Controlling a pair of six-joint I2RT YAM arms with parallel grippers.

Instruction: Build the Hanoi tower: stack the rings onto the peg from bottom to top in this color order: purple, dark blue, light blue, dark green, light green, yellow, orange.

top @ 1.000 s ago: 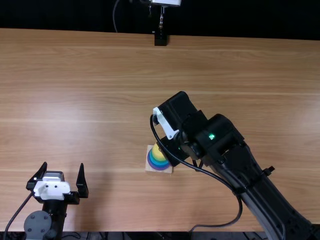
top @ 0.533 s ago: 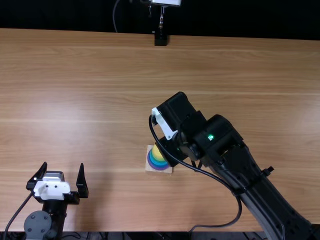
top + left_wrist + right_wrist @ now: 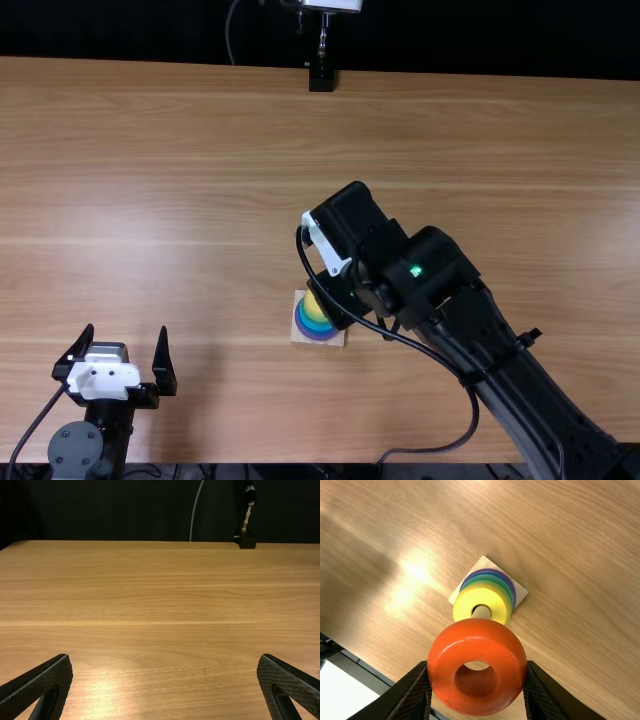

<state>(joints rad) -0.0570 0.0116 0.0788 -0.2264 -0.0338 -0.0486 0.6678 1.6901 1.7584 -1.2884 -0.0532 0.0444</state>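
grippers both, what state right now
Left gripper: open, nothing between its fingers.
Right gripper: closed on the orange ring.

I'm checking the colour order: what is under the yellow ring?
Beneath the yellow ring, green, blue and purple rims show above the square base. Their middles are covered; I can't tell the count.

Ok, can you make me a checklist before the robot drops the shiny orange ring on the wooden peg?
1. Right gripper holding the shiny orange ring: ok.
2. Round yellow ring on top of the stack: ok.
3. Wooden peg poking up through the yellow ring: ok.
4. Orange hole lined up exactly with the peg tip: cannot tell, the ring hides the tip.
5. Black left gripper away from the stack: ok.
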